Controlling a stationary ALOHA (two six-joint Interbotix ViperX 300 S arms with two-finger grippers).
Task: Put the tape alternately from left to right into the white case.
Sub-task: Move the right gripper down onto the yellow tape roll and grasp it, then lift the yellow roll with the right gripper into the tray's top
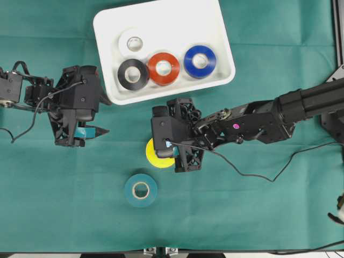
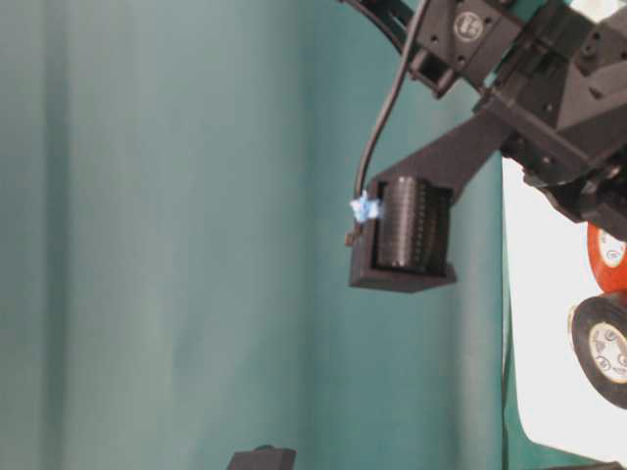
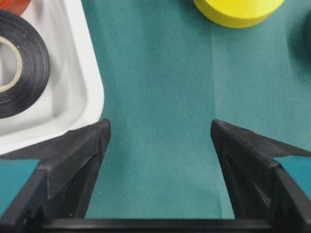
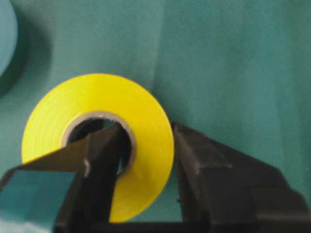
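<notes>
Right claw point(image 1: 167, 152) over yellow roll point(image 1: 156, 156), green cloth point(image 1: 242, 215)

Creased green cloth point(image 1: 258, 215) over the whole table, evenly lit from above

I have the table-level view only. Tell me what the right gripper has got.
Observer: The right gripper is shut on the yellow roll, one finger inside the core, the other outside the wall.
Operator: Report the case contents.
Observer: The white case holds four rolls: white, black, red and blue.
Operator: Say what remains on the cloth.
Observer: Besides the yellow one, only the teal roll, lying flat nearer the front edge.
Operator: Give me the left gripper.
Observer: The left gripper is open and empty, beside the case's corner.
</notes>
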